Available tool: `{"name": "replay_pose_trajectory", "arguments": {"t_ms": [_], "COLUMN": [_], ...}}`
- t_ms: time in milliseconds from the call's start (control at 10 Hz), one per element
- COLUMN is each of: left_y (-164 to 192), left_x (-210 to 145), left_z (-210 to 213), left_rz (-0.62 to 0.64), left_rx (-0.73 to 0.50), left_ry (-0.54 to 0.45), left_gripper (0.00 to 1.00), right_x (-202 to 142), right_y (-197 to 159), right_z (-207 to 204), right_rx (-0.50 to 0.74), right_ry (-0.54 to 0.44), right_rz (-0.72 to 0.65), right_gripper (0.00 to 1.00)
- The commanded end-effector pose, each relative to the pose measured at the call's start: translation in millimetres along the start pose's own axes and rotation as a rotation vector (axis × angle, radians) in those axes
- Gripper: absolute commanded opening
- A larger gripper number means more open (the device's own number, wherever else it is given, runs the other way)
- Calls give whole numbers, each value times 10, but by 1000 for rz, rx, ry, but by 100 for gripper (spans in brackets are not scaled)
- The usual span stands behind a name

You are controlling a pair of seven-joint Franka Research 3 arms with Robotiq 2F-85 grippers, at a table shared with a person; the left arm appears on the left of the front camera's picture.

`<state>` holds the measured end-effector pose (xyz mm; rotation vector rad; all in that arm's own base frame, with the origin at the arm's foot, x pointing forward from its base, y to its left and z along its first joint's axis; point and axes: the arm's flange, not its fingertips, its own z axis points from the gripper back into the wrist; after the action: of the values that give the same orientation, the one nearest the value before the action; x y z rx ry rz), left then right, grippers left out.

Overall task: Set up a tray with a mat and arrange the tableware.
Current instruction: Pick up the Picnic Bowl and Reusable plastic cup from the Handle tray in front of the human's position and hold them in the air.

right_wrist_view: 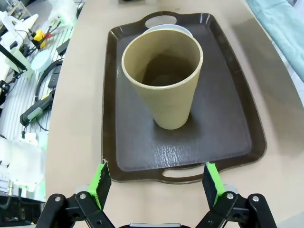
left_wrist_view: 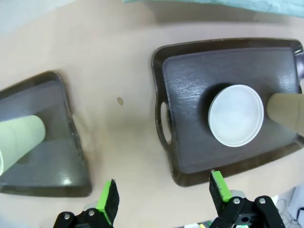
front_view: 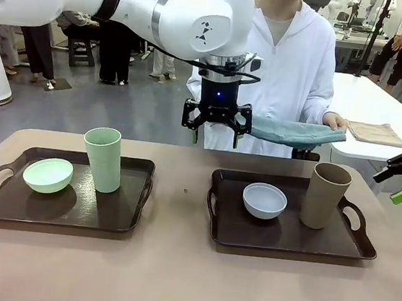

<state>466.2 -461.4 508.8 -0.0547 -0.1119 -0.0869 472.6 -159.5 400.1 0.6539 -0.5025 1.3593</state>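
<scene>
The left end effector (front_view: 215, 132) hangs released, jaws spread wide, above the far side of the beige surface (front_view: 173, 264). Just beside it at three o'clock, a person's hand (front_view: 335, 122) holds out a folded teal cloth mat (front_view: 290, 132). The mat is probably light, limp and droopy, so pinch its near end. The right end effector (right_wrist_view: 154, 183), also released, faces the tall brown cup (right_wrist_view: 164, 76).

matt brown cup (right_wrist_view: 164, 76), teal cloth mat (front_view: 294, 131)
</scene>
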Motion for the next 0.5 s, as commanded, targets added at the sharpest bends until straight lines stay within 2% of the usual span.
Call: {"name": "replay_pose_trajectory", "arguments": {"t_ms": [0,100,200,400], "left_y": [-22,-130,-252,-478], "left_x": [-12,38,50,4], "left_z": [-31,-141,-167,-178], "left_rz": [1,-11,-32,-112], "left_rx": [1,-4,5,2], "left_ry": [5,-7,-24,-91], "left_gripper": [100,100,100,100], "right_x": [11,56,72,26], "right_y": [-57,-124,-180,-268], "right_z": [-53,-149,-229,-358], "right_rx": [-19,-42,-43,-14], "right_ry": [-64,-58,-64,-59], "right_rz": [164,247,267,225], "right_gripper": [100,100,100,100]}}
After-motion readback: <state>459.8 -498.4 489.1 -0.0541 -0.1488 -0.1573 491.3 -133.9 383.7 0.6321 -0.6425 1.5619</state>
